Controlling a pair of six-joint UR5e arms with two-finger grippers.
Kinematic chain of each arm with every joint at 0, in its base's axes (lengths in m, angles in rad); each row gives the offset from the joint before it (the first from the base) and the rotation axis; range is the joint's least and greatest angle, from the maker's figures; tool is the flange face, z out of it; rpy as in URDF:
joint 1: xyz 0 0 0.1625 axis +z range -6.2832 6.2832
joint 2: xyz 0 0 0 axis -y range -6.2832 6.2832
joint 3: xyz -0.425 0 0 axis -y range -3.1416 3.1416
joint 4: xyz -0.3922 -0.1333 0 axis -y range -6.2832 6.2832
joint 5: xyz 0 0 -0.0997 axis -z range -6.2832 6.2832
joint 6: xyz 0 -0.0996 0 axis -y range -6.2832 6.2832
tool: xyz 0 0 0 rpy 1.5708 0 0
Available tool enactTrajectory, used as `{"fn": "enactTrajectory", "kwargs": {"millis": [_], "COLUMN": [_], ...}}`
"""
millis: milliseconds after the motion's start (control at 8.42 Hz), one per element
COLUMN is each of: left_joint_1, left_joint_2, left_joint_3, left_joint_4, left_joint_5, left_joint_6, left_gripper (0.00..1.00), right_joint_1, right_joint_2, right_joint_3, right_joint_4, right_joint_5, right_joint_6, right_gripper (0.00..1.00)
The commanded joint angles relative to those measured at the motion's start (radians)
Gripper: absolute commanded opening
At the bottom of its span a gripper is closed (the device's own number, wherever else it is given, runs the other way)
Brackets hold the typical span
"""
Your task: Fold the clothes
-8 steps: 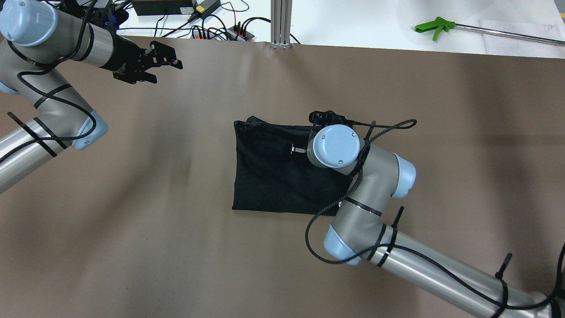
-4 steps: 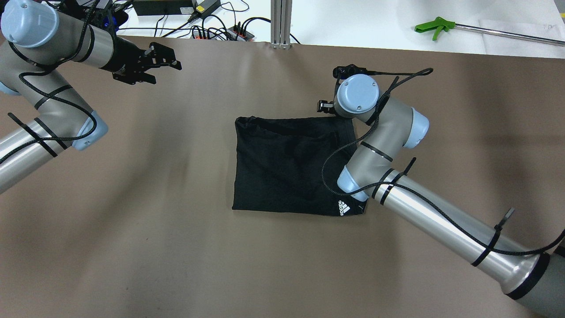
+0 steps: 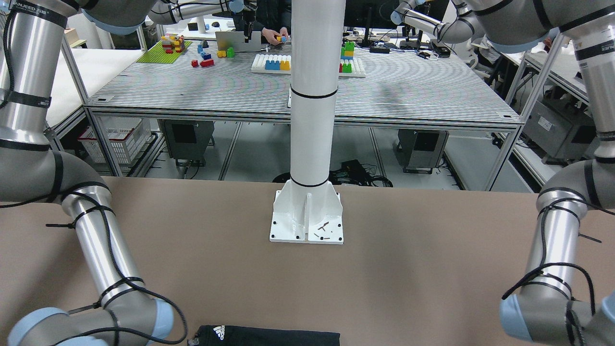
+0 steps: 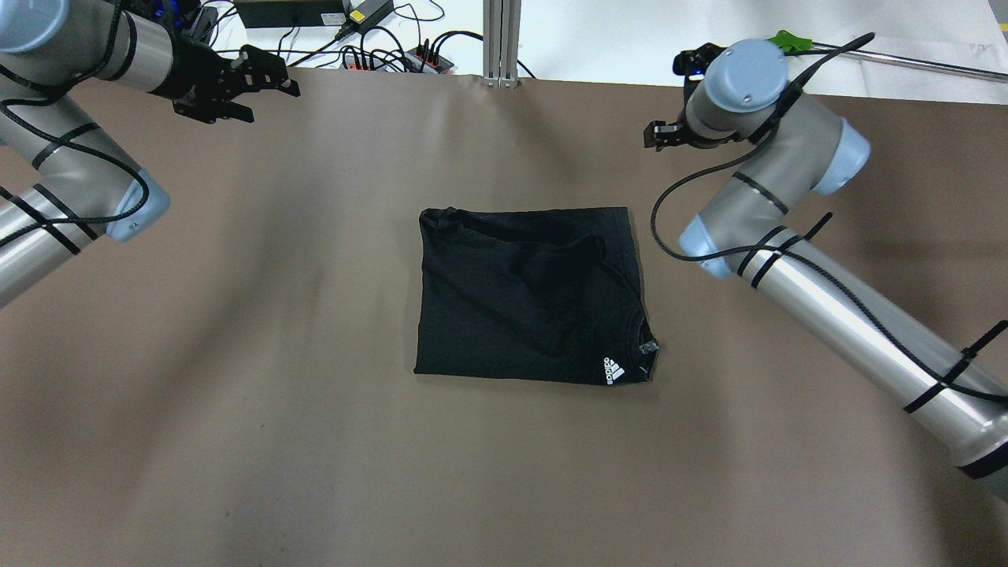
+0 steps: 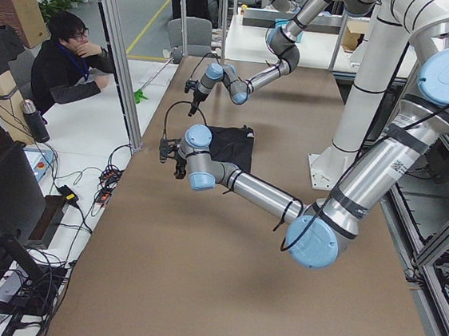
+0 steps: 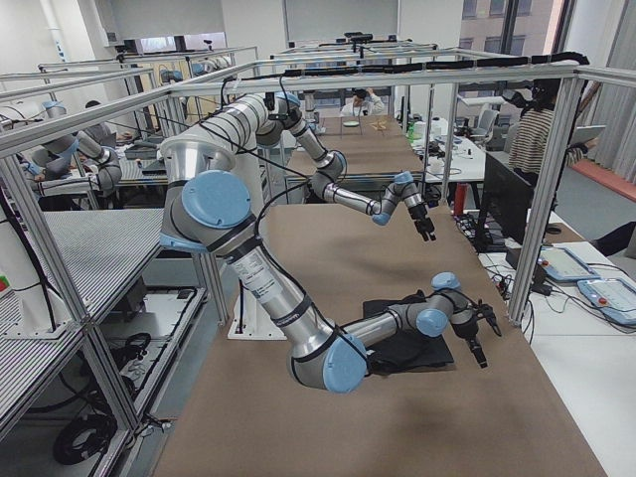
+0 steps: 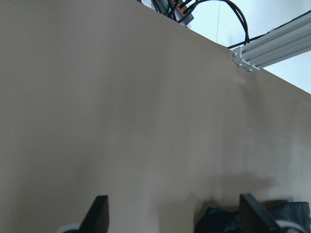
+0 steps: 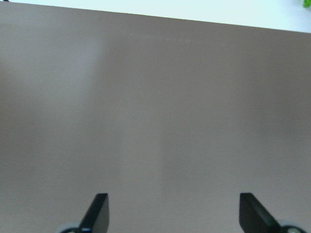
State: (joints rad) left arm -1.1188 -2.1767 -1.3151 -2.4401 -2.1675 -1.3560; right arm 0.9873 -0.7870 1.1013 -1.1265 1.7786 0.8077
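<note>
Brown tabletop (image 4: 236,394), overhead view: left pincer (image 4: 272,101) hovers at far-left edge, spread wide, empty; black garment (image 4: 520,299) lies folded flat at centre, white logo (image 4: 613,370) at its near-right corner; right pincer (image 8: 170,211) far right, spread wide, empty.

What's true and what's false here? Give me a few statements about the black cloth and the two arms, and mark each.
The black soft fabric garment lies flat on the brown table. True.
The right tool is clamped on the garment. False: it is open over bare table, holding nothing.
The left tool is open and empty. True.
The garment's small white three-stripe logo is at its far left corner in the overhead view. False: it is at the near right corner.
</note>
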Motion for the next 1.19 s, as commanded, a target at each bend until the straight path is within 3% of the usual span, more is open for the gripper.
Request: {"fn": "enactTrajectory", "kwargs": {"millis": [0, 119, 356, 594, 713, 1069], "left_joint_1": [-0.139, -0.192, -0.229, -0.255, -0.278, -0.302], "left_joint_2": [0.000, 0.000, 0.020, 0.060, 0.095, 0.169], "left_joint_3": [0.020, 0.019, 0.016, -0.027, -0.029, -0.084], "left_joint_4": [0.219, 0.319, 0.407, 0.538, 0.540, 0.533], "left_joint_5": [-0.005, 0.011, 0.169, 0.335, 0.359, 0.434], "left_joint_6": [0.333, 0.456, 0.677, 0.973, 1.089, 1.127], "left_gripper": [0.94, 0.94, 0.94, 0.94, 0.94, 0.94], "right_joint_1": [0.189, 0.245, 0.342, 0.430, 0.451, 0.482], "right_joint_2": [-0.148, -0.214, -0.338, -0.440, -0.507, -0.552], "right_joint_3": [0.072, 0.112, 0.147, 0.198, 0.254, 0.273], "right_joint_4": [-0.064, -0.111, -0.118, -0.121, -0.121, -0.130], "right_joint_5": [0.131, 0.139, 0.140, 0.142, 0.134, 0.127], "right_joint_6": [-0.345, -0.474, -0.721, -0.803, -0.827, -0.871], "right_gripper": [0.94, 0.94, 0.94, 0.94, 0.94, 0.94]}}
